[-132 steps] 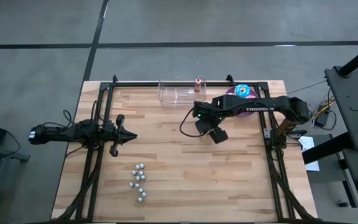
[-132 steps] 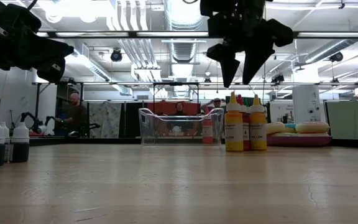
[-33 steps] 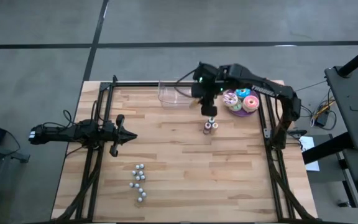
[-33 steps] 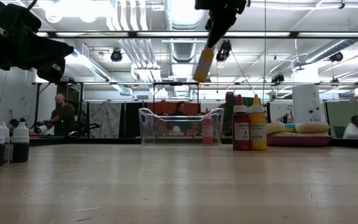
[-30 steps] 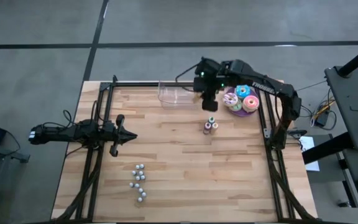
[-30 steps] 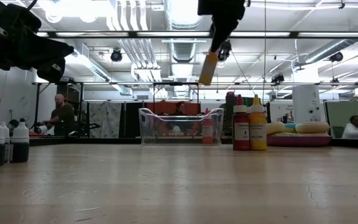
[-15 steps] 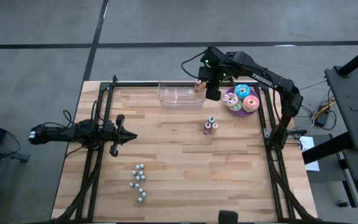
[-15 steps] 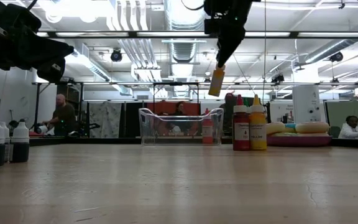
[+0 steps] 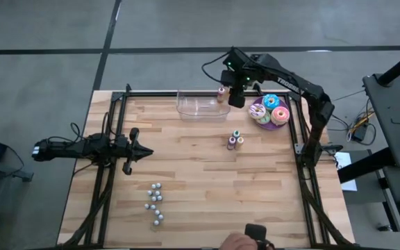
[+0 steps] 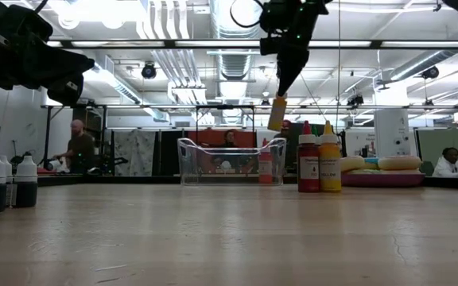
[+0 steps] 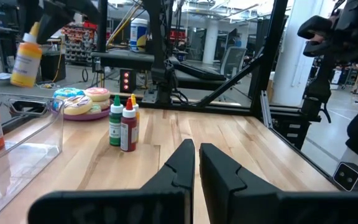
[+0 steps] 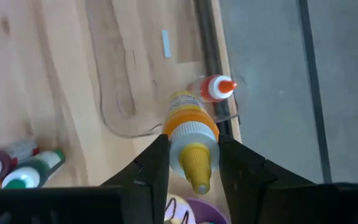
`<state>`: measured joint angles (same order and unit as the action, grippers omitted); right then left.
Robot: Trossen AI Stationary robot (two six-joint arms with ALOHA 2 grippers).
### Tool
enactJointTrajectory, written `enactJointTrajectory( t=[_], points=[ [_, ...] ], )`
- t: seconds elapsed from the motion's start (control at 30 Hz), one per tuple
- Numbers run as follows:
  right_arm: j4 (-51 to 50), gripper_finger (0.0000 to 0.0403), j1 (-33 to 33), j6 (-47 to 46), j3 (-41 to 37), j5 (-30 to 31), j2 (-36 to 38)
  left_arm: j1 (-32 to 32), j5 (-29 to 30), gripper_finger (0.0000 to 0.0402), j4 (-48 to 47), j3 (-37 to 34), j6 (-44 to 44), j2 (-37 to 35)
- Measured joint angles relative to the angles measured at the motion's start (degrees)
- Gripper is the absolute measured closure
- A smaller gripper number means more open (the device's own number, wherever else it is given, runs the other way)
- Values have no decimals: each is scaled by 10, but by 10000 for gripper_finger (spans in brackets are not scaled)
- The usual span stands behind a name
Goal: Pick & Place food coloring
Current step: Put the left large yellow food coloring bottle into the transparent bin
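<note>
Wooden table [image 9: 186, 173] carries a clear bin [image 9: 201, 105] at its far edge, where the right gripper [image 12: 189, 163], pinching a yellow food coloring bottle [image 10: 277, 113], hovers mid-transfer, needing lowering and release; left gripper [image 11: 196, 163] pressed together, idle.

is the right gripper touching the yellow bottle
Touching. The right wrist view shows the right gripper with both fingers pressed against the yellow bottle; the low view shows it hanging in the air.
</note>
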<state>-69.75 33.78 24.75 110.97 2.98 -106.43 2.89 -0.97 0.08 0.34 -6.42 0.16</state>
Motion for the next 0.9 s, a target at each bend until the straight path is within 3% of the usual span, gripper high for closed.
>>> enactJointTrajectory(
  t=[0.2,0.47,0.9],
  points=[
    [-19,296,1,-11,72,0,-50,0,0,402,0,0,0,0],
    [-125,296,0,-21,235,0,-160,0,0,402,2,0,0,0],
    [-141,296,12,11,228,-19,-192,0,0,402,4,0,0,0]
  ],
)
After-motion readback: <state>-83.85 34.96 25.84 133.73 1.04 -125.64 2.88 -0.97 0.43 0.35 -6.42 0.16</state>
